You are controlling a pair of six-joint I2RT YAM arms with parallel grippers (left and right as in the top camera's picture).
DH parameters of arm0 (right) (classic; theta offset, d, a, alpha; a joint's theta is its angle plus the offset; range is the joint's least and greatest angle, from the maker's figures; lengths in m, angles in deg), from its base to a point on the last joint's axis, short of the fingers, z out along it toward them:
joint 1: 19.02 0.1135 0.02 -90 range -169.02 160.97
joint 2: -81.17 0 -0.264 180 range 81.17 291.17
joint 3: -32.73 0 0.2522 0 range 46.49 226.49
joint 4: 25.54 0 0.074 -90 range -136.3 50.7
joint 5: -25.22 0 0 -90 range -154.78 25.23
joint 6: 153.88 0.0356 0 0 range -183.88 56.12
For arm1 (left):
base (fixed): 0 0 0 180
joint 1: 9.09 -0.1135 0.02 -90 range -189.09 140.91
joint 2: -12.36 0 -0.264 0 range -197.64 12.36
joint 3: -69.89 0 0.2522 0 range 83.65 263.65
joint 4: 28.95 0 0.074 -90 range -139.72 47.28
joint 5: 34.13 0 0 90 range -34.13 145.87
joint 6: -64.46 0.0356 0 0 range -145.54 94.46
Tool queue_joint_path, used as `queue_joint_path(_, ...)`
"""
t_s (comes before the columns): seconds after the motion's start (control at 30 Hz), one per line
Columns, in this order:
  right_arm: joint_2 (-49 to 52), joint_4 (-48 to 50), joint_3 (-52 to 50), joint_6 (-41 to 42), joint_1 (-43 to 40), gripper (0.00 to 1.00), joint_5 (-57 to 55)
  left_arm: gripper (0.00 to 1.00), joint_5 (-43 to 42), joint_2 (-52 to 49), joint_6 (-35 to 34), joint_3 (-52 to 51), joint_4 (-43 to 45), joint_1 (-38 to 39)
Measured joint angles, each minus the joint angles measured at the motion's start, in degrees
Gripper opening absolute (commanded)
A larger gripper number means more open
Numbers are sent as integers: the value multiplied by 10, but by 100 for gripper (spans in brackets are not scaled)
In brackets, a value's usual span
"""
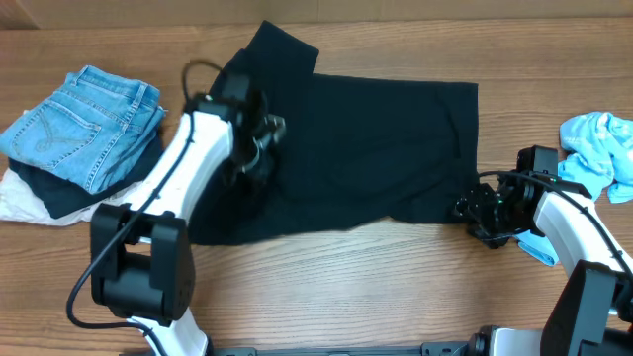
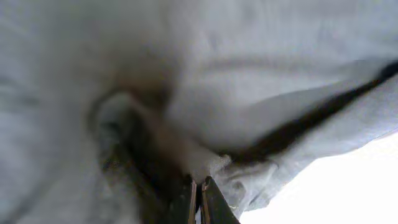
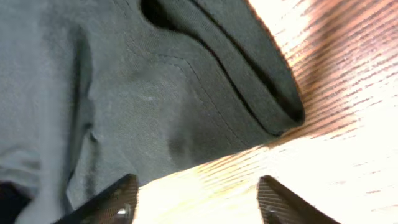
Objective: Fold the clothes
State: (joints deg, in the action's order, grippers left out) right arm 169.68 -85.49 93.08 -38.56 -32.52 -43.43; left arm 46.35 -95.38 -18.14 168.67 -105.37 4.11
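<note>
Pinching a pucker of the black T-shirt [image 1: 376, 138], the left gripper [image 1: 259, 148] has its 2 fingers pressed together, with cloth lifted into folds around them. We judge it light, limp and grippy, best taken at the hems. The right gripper [image 1: 477, 210] has its fingers spread, with the hem corner just ahead of them.

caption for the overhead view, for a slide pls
Left gripper pinches the black T-shirt spread on the wooden table; right gripper open at the shirt's edge.
</note>
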Motion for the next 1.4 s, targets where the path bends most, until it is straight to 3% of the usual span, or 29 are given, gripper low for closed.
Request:
queue_joint_path(0.2,0,-3,0,1,0,38,-6,4,66,0,-16,55,-3,-5)
queue_joint_path(0.43,0,3,0,20,0,38,-79,5,151,0,-62,55,15,-5)
queue_joint_path(0.53,0,14,0,32,0,37,-96,10,164,0,-69,55,32,-5)
queue_joint_path(0.67,0,46,-3,43,0,45,-96,13,174,0,-74,55,35,-6)
queue_joint_path(0.83,0,72,-39,46,1,44,-91,14,179,0,-74,55,35,-6)
queue_joint_path(0.97,-2,117,-57,48,1,29,-72,15,180,0,-74,55,35,-6)
queue_joint_path(1.07,-2,137,-64,49,1,8,-63,17,180,0,-73,55,33,-6)
queue_joint_path(1.1,-1,135,-66,46,1,4,-62,18,180,0,-73,55,32,-6)
queue_joint_path(1.4,-1,86,-57,50,0,4,-100,45,165,0,-57,56,8,-6)
